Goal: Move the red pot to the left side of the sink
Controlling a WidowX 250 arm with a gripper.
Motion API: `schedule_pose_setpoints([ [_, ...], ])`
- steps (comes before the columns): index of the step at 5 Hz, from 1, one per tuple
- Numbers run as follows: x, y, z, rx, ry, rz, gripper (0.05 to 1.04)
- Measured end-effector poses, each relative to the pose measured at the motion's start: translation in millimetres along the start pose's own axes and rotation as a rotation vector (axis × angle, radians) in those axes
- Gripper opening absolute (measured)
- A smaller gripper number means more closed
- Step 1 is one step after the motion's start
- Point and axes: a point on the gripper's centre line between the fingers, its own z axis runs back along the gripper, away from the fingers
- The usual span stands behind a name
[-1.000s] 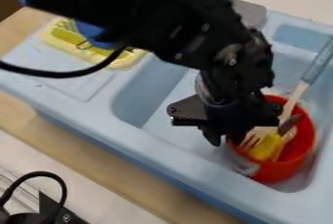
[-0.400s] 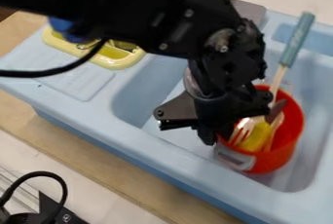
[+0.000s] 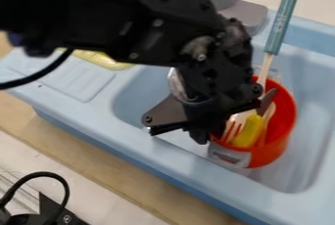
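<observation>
Red pot (image 3: 274, 149) stands in the basin of the light-blue sink (image 3: 85, 105), toward the right as I look at it, so it is short of the left side. The hand (image 3: 208, 133) has its fingers pinched on the pot's left rim, close by the metal side handle (image 3: 229, 156); a thin wall like that gives a narrow grip something to bite on, and it keeps the hand off the load inside. I can't tell whether the base touches the basin floor. Long things lean on the rim because they are too tall to lie down: the teal-handled utensil (image 3: 280, 26) pokes well up, with a pale fork (image 3: 234, 125), a brown knife (image 3: 267, 101) and a yellow piece (image 3: 247, 132) bunched below. Held from one side, the pot could tip, so I'd want it drawn left low and slowly.
</observation>
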Motion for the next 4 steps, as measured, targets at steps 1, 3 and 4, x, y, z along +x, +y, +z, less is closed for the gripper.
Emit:
schedule_pose_setpoints([
  [1,4.9,6.9,2.0,0.013,-0.007,0.085,0.055],
  [3,10.0,19.1,-0.2,0.096,-0.059,0.375,0.055],
  [4,14.1,16.5,-2.8,0.171,-0.119,0.530,0.055],
])
